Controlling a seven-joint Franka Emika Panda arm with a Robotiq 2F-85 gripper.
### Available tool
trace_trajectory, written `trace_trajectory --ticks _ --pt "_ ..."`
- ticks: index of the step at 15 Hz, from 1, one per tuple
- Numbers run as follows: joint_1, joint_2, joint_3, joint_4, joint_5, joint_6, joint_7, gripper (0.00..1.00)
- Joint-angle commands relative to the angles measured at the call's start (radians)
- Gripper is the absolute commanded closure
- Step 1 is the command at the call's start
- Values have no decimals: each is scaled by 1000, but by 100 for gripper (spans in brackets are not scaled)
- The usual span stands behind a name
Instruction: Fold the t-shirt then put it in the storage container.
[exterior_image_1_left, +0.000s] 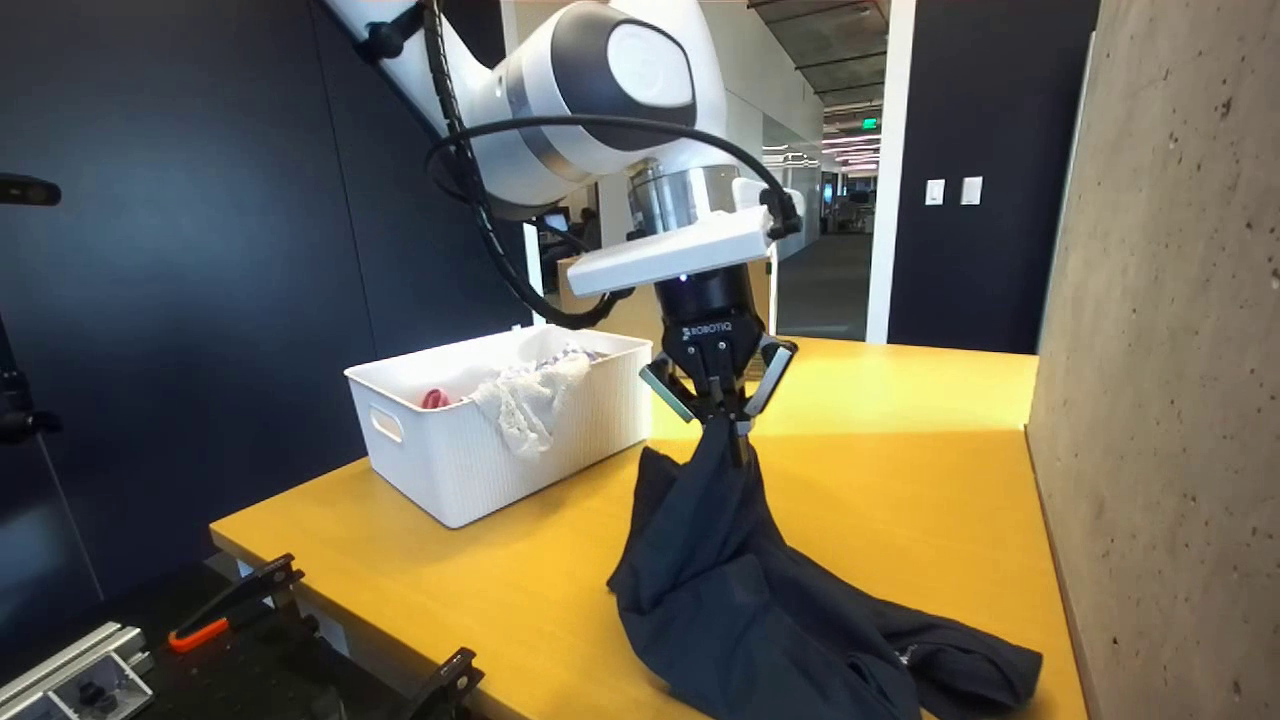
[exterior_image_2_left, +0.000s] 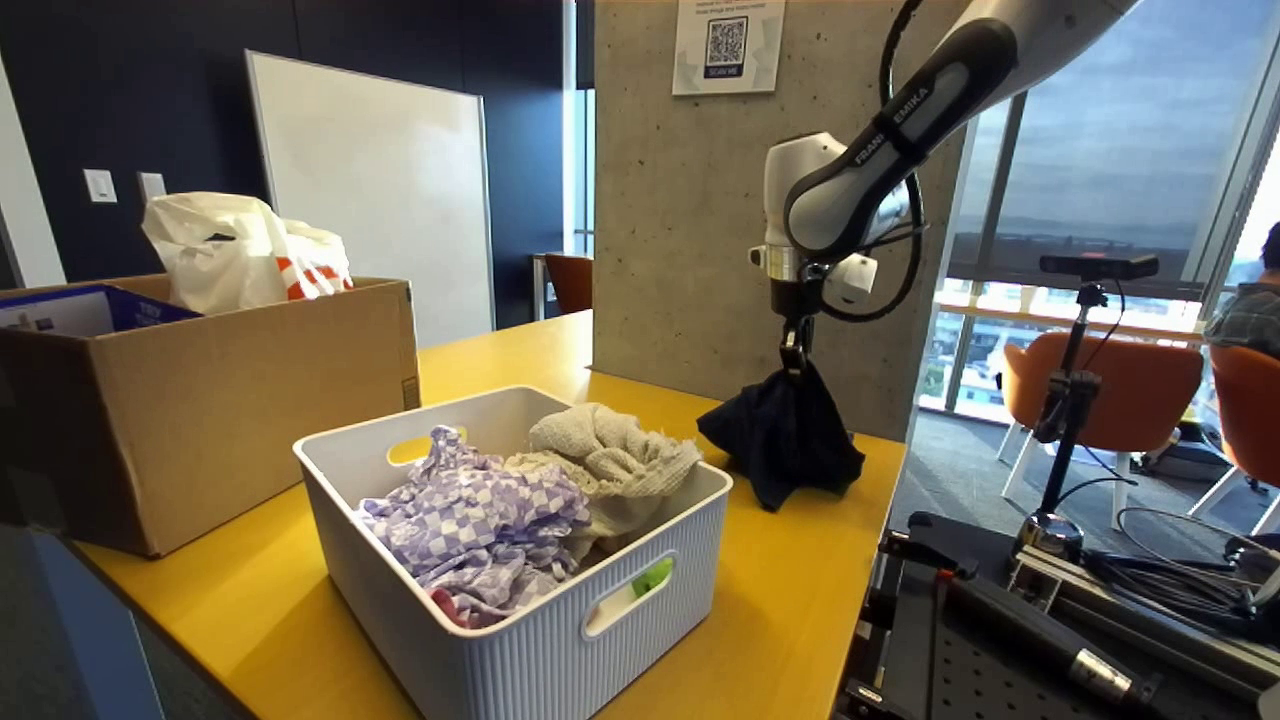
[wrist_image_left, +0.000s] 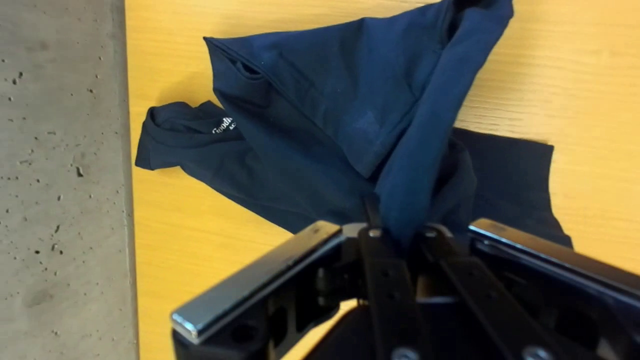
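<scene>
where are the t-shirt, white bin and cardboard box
t-shirt (exterior_image_1_left: 720, 600): in an exterior view, on its draped middle
white bin (exterior_image_1_left: 605, 412): in an exterior view, on its ribbed side
cardboard box (exterior_image_2_left: 265, 410): in an exterior view, on its side panel

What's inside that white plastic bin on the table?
The white bin holds a purple checked cloth, a beige cloth hanging partly outside, something reddish, and something green showing through a handle hole. What lies beneath the cloths is hidden.

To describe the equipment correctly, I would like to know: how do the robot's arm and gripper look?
The arm is rounded and white, with dark-grey panels, silver rings and EMIKA lettering; black cables loop along it. The gripper is black, marked ROBOTIQ, with silver-faced angular side links.
</scene>
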Motion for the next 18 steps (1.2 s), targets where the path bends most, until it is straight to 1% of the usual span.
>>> trace_trajectory --ticks 1,4,8,11,14,16,18 --pt "-14 41 -3 46 8 3 -3 99" --pt "15 28 10 46 -8 -11 17 99" --pt "108 -40 49 12 -42 -26 65 99" --pt "179 -76 79 20 -69 -54 111 99" --pt "230 -119 111 25 -92 -82 142 99" --pt "251 -157 126 17 -106 -96 159 99" --pt "249 -195 133 2 -105 -92 151 99"
